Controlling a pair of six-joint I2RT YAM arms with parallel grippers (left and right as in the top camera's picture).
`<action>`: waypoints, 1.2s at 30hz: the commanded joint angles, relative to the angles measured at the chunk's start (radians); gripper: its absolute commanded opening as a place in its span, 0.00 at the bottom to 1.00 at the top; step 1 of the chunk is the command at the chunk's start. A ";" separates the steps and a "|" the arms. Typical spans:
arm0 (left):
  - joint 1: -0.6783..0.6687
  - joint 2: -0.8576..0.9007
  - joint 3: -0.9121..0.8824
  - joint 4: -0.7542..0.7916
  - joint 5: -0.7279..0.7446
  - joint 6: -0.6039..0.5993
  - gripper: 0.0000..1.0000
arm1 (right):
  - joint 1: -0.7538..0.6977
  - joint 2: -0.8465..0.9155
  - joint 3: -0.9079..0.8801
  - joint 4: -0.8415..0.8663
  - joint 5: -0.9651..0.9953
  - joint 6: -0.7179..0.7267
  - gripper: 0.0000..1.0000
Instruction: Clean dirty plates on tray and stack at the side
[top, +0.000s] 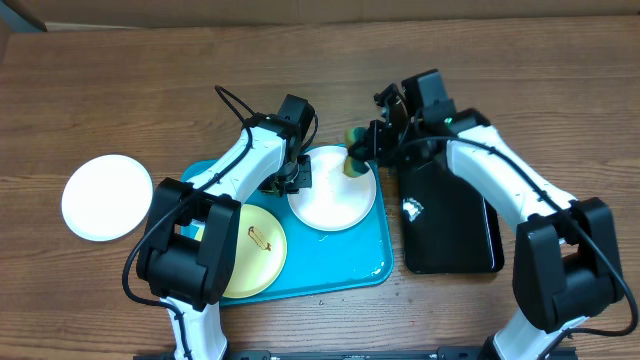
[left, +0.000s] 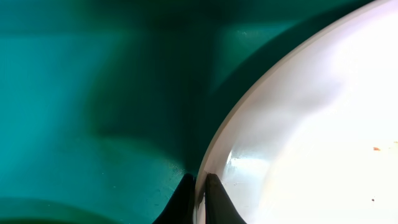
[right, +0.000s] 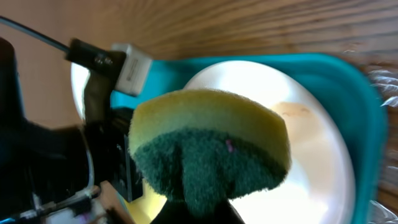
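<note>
On the turquoise tray (top: 345, 262) lie a white plate (top: 335, 205) at its far right and a pale yellow-green plate (top: 252, 252) with a brown smear at its near left. Another white plate (top: 107, 196) rests on the table to the left of the tray. My left gripper (top: 299, 178) is shut on the left rim of the tray's white plate (left: 311, 124); the left wrist view shows its fingertips (left: 214, 199) pinching that rim over the tray (left: 93, 93). My right gripper (top: 372, 148) is shut on a yellow and green sponge (right: 211, 143), held at that plate's far right edge (right: 311, 155).
A glossy black tray (top: 450, 225) lies right of the turquoise one, under the right arm. Both arms reach in from the near edge. Bare wooden table surrounds the trays.
</note>
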 joint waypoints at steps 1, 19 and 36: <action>0.013 0.021 -0.019 -0.007 -0.046 -0.023 0.04 | 0.012 0.004 -0.085 0.105 -0.058 0.182 0.04; 0.013 0.021 -0.019 -0.005 -0.039 -0.023 0.04 | 0.137 0.013 -0.348 0.687 0.195 0.263 0.04; 0.013 0.021 -0.019 -0.003 -0.039 -0.023 0.04 | 0.147 0.164 -0.348 0.976 0.224 0.225 0.04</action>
